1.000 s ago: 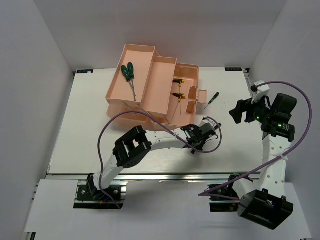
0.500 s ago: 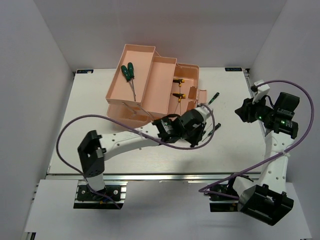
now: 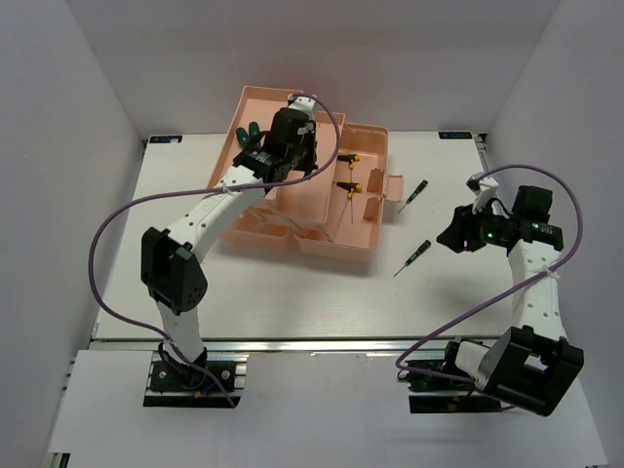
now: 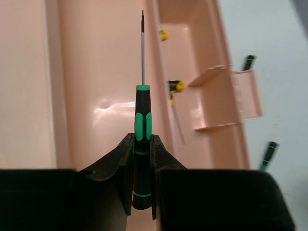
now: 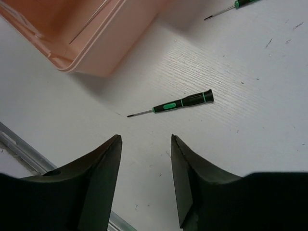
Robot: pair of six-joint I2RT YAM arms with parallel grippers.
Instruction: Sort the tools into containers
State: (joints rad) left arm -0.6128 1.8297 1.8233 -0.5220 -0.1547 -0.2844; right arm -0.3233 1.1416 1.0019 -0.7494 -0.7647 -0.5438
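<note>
Our left jaws are clamped on the handle of a slim black-green screwdriver (image 4: pixel 142 113). Its thin shaft points straight ahead of them along the long middle tray of the salmon-pink toolbox (image 4: pixel 91 62), and we cannot tell how high the tip rides above the tray floor. From above, these jaws sit over the far end of that tray. The handles of the dark green screwdrivers (image 3: pixel 244 134) peek out just to their left in the neighbouring tray. Two yellow-black T-handled screwdrivers (image 3: pixel 348 171) lie to their right in the deeper compartment. Our right jaws stand apart and hold nothing, hanging over the white worktop (image 3: pixel 292 292) well right of the toolbox. A second black-green screwdriver (image 5: pixel 183 102) lies flat on the worktop just ahead of their gap, apart from both fingers, with its tip toward the toolbox corner. Farther off, a third black-green screwdriver (image 3: pixel 412 195) lies on the worktop near the toolbox's front latch side.
</note>
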